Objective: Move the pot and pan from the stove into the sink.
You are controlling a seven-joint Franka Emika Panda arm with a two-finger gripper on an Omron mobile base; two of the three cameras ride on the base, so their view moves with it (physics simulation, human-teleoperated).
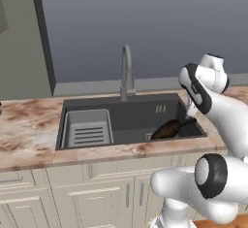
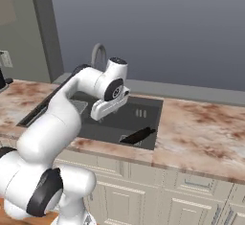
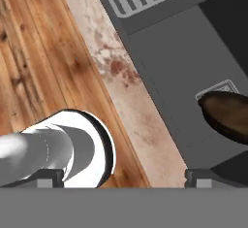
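Brown pan (image 3: 227, 115) lies beside open jaws (image 3: 123, 176).

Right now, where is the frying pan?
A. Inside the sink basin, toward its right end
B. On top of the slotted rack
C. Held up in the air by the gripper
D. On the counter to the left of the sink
A: the pan lies in the sink near its right end, apart from the rack at the left, and the gripper stands open above it, holding nothing.
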